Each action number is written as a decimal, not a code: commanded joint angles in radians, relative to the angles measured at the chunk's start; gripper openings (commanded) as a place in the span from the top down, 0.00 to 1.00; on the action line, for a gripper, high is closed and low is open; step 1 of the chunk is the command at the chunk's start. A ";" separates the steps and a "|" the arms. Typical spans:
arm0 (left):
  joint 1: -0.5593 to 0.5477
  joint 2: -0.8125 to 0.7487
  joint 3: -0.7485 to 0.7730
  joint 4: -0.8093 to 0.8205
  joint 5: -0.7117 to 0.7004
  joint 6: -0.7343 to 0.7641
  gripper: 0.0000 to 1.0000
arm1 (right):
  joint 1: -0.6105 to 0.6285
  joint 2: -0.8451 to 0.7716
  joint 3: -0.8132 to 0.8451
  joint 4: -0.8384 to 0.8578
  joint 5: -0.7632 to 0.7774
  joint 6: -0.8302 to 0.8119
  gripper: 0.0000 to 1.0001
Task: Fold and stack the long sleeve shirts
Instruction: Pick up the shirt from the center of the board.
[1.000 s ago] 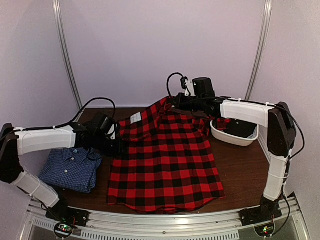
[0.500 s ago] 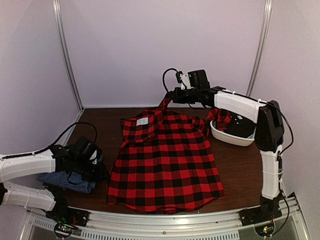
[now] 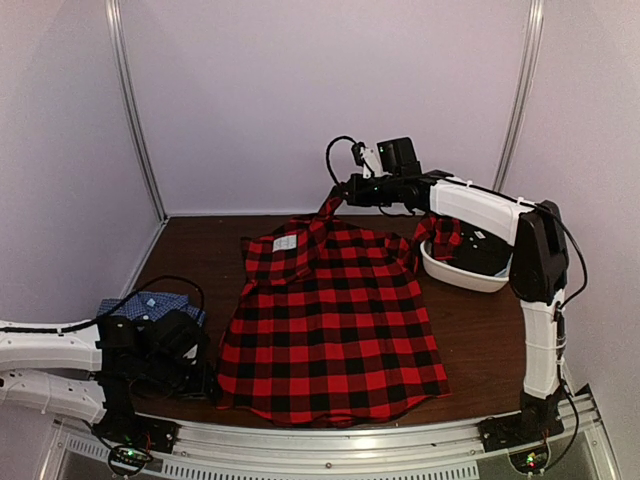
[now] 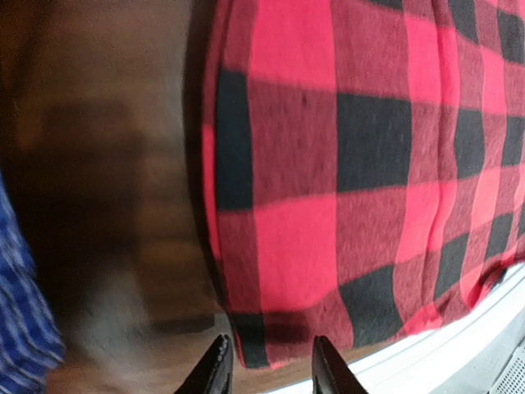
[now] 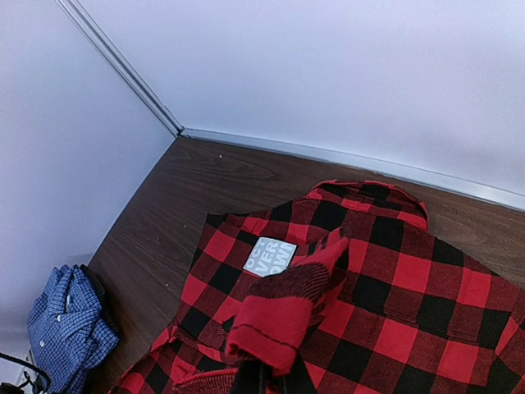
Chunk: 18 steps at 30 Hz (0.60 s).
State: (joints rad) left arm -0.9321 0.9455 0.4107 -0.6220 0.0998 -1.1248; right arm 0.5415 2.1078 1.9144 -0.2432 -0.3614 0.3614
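At the middle of the surface (image 3: 480, 330) the red-and-black plaid shirt (image 3: 335, 320) lies spread flat. My right fingers (image 3: 338, 200) are closed on a raised fold at its far edge. My left fingers (image 3: 208, 385) stand parted at its near left corner, beside the blue check shirt (image 3: 150, 303).

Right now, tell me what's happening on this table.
The right gripper is shut on a bunched piece of the red plaid shirt, holding it up over the far side of the table. The left gripper sits low and open at the shirt's near-left hem corner. The blue shirt lies folded at the left.
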 commanded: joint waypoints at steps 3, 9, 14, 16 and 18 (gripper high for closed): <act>-0.138 -0.016 -0.025 -0.036 -0.060 -0.203 0.67 | -0.007 -0.031 0.007 0.001 -0.013 -0.019 1.00; -0.187 0.033 -0.002 -0.049 -0.084 -0.251 0.71 | -0.006 -0.046 -0.014 0.012 -0.017 -0.017 1.00; -0.194 0.054 0.017 -0.066 -0.165 -0.291 0.72 | -0.006 -0.058 -0.032 0.018 -0.024 -0.013 1.00; -0.194 0.063 0.016 -0.059 -0.169 -0.291 0.72 | -0.007 -0.063 -0.035 0.019 -0.022 -0.015 1.00; -0.194 0.076 0.017 -0.053 -0.167 -0.288 0.73 | -0.006 -0.065 -0.035 0.018 -0.027 -0.016 1.00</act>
State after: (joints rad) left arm -1.1206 0.9981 0.4084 -0.6659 -0.0231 -1.3869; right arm 0.5415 2.1021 1.8889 -0.2428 -0.3721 0.3611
